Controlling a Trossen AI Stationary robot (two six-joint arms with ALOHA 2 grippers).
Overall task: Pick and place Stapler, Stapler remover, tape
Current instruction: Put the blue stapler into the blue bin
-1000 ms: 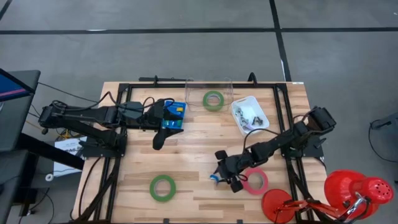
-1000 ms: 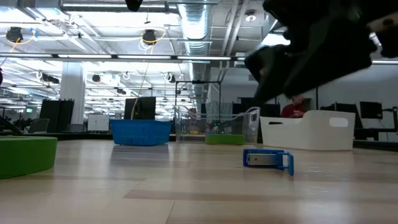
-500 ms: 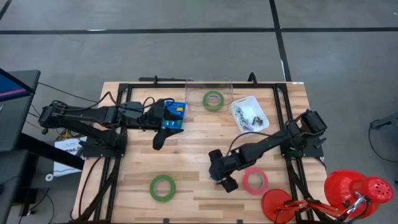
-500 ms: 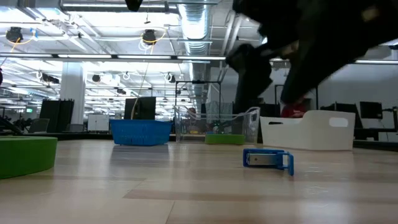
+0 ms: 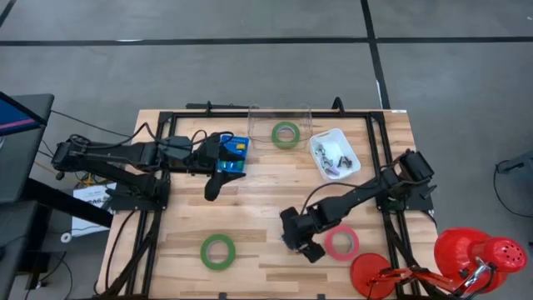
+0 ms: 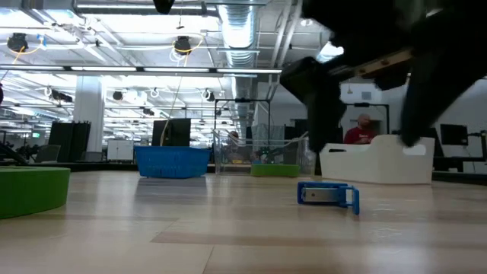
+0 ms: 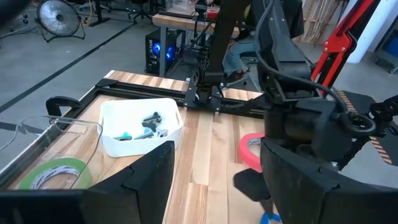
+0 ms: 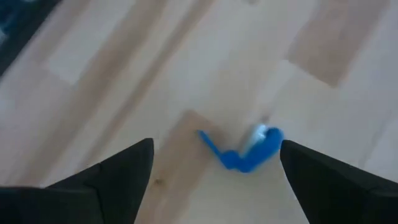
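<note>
Table: wooden slat top in a black frame, seen whole from above.
Left arm: lies along the far-left side; its claw hovers just in front of the blue basket. In its own wrist view the fingers stand apart with nothing between them.
Right arm: reaches from the right edge toward the near middle; its claw hangs low over the boards, jaws spread wide and empty (confirmed from the table-level view, where each finger stands clear of the other).
Clear bin: far edge, middle, with one green tape roll inside.
White tray: far right of the clear bin, holding small mixed items too small to identify.
Second green tape roll: flat on the near-left boards, well apart from both claws.
Pinkish-red tape roll: flat, just beside the right claw on its right.
Blue staple remover: on the boards directly beneath the right claw, between its open fingers in the wrist view, not gripped (hidden under the claw from above).
</note>
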